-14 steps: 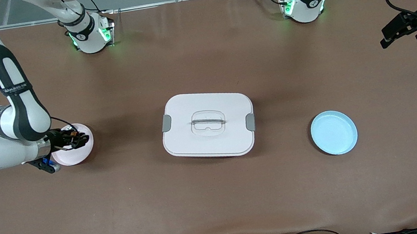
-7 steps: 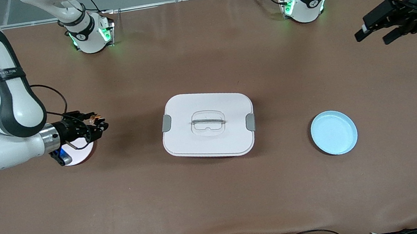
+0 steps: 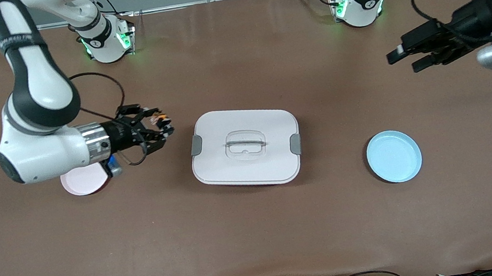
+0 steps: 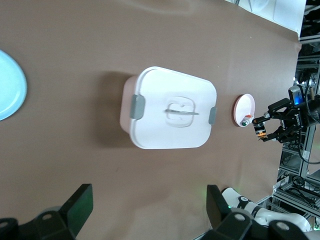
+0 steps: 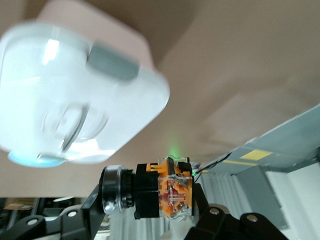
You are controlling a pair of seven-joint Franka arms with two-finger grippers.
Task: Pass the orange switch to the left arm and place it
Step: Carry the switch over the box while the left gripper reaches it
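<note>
Front view: right gripper (image 3: 163,126) is clamped on the orange switch (image 3: 159,119) and hangs over bare table between the pink plate (image 3: 82,182) and the box (image 3: 245,146), just short of the box's grey clip at the right arm's end. Left gripper (image 3: 404,58) is up over the table toward the left arm's end, jaws apart and empty, pointing toward the middle. The blue plate (image 3: 394,156) sits nearer the front camera than that gripper, well apart from the box. Judgement: this is the carry toward a handover — best done by routing above the lid or along the open strip between box and robot bases, where there is plenty of bare table, and keeping the switch's free end out for the other jaws. Left wrist view: box sits mid-frame with open table all around; the pink plate still carries a small part with a red bit (image 4: 244,120); the right gripper with the switch shows just past that plate. Right wrist view: the switch is pinched crosswise, silver-ringed button end sticking out to one side, the box looming close — clip corner is the edge to watch.
</note>
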